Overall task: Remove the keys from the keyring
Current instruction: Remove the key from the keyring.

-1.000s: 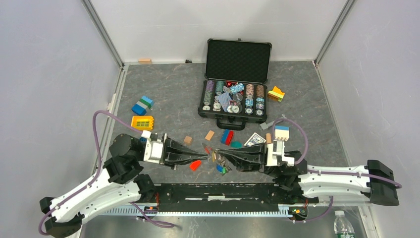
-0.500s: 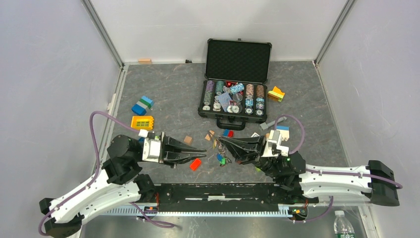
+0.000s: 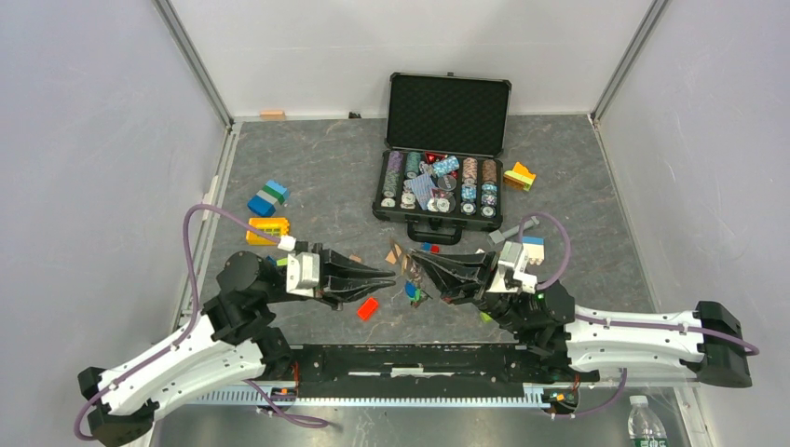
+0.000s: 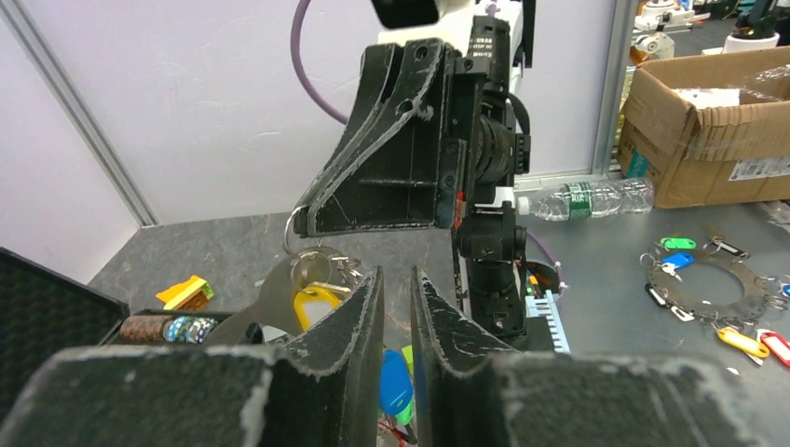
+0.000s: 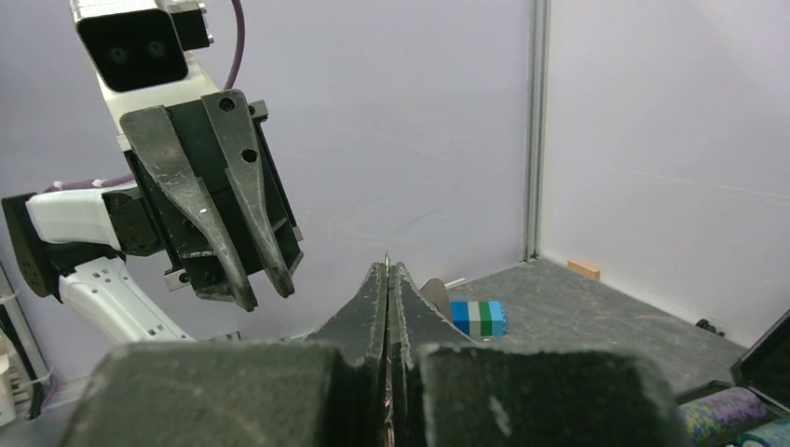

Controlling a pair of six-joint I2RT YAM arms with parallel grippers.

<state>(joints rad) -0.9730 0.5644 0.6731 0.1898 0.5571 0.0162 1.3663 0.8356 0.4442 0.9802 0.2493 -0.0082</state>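
Between the tips of my black right fingers [image 5: 368, 312], clenched tight, sat the thin silver wire keyring [image 4: 290, 233]. The silver keys [image 4: 315, 300] with yellow, blue and green plastic heads hung under it, over the mottled grey table [image 3: 317, 177]. Close by, I saw my black left fingers [image 4: 359, 317] slightly parted, empty.

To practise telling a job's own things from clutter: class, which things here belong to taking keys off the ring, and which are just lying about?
Belong to the job:
keys
keyring
right gripper, shut on the keyring
left gripper, open

Lying about:
poker chip case
red block
yellow block
blue-green block
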